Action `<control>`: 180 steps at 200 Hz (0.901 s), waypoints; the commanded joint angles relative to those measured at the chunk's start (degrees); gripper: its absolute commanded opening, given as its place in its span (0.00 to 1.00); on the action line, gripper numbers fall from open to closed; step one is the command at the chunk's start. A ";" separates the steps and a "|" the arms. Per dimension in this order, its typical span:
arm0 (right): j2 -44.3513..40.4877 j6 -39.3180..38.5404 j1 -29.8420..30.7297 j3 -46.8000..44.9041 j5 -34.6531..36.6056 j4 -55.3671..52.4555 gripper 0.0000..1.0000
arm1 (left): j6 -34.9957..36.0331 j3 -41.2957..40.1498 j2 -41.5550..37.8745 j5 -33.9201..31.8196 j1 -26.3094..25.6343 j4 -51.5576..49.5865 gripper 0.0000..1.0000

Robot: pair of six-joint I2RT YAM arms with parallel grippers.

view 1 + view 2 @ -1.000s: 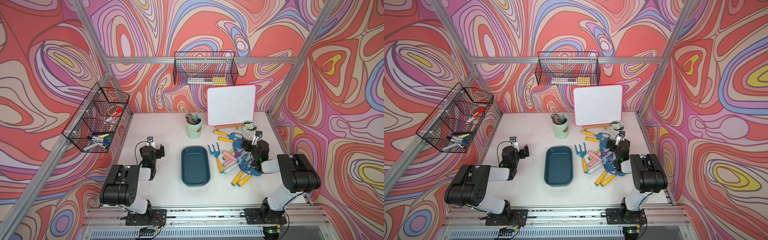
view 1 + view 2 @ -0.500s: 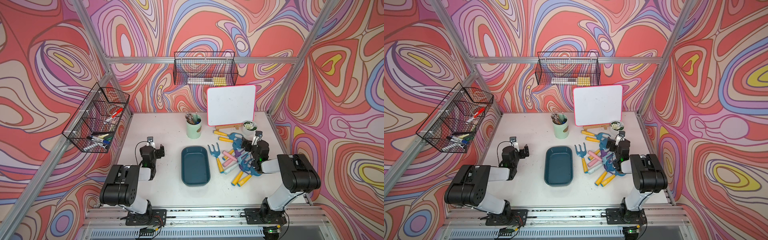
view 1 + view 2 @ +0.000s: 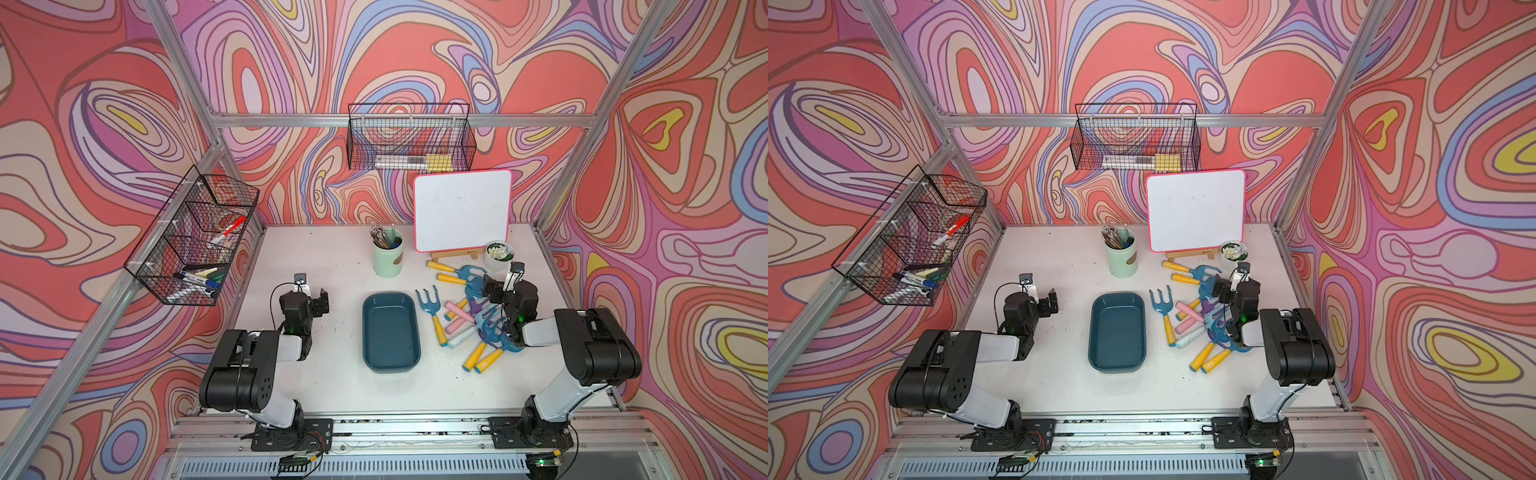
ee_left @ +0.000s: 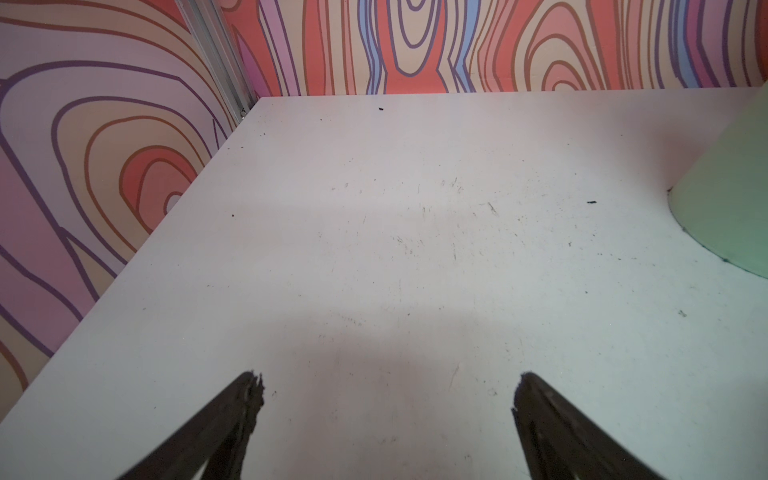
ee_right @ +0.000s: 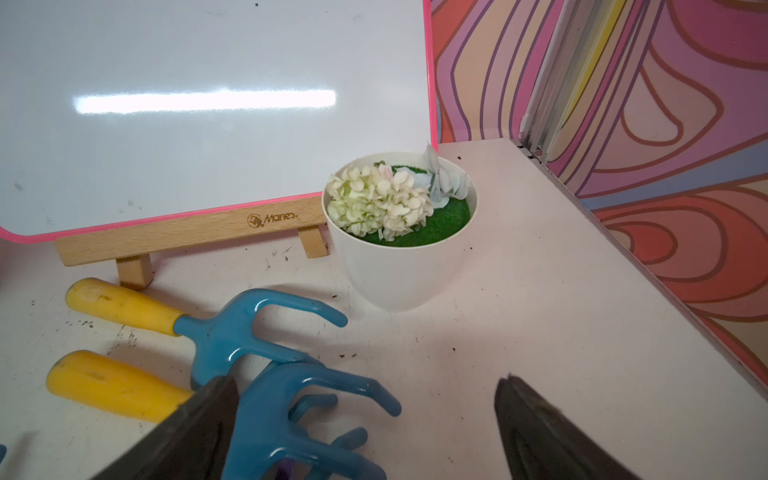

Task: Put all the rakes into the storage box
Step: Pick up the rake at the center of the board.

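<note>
The storage box (image 3: 390, 330) (image 3: 1117, 330), a shallow dark teal tray, sits mid-table with nothing in it. Several blue rakes with yellow handles lie to its right. One rake (image 3: 430, 311) (image 3: 1160, 309) lies alone beside the tray, and others are mixed into a pile of tools. My right gripper (image 3: 489, 286) (image 5: 368, 380) hovers low over that pile and is open. A blue rake head (image 5: 291, 399) lies between its fingers without being gripped, close to one finger (image 5: 199, 432). A second rake (image 5: 232, 328) lies just beyond. My left gripper (image 3: 313, 300) (image 4: 388, 377) is open over bare table, left of the tray.
A pale green cup (image 3: 387, 255) of pens stands behind the tray. At the back right stand a whiteboard on a wooden easel (image 3: 462, 210) and a white flower pot (image 5: 399, 257). Pastel-handled tools (image 3: 459, 316) lie in the pile. Black wire baskets (image 3: 409, 139) (image 3: 195, 237) hang on the walls.
</note>
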 commanded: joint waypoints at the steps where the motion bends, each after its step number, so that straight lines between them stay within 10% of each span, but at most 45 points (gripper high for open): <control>1: 0.07 -0.24 0.38 0.33 -0.01 -0.12 0.91 | 1.84 5.48 -4.15 -2.88 -1.62 -10.25 0.99; 40: -0.29 -0.61 0.80 0.19 1.35 -0.06 0.77 | -4.15 20.03 -11.79 -13.98 -9.90 -35.01 0.99; 69: -2.49 -1.48 2.86 0.45 6.94 -1.09 0.65 | -17.27 20.48 -13.10 -8.74 -13.39 -39.01 0.99; 129: -11.97 16.17 6.77 29.04 2.32 -56.94 0.58 | -18.75 32.41 -1.36 -8.42 -21.51 -46.30 0.99; 180: 0.30 16.39 32.74 44.50 5.67 -83.29 0.56 | -19.59 40.92 8.77 -1.27 -29.59 -47.73 0.99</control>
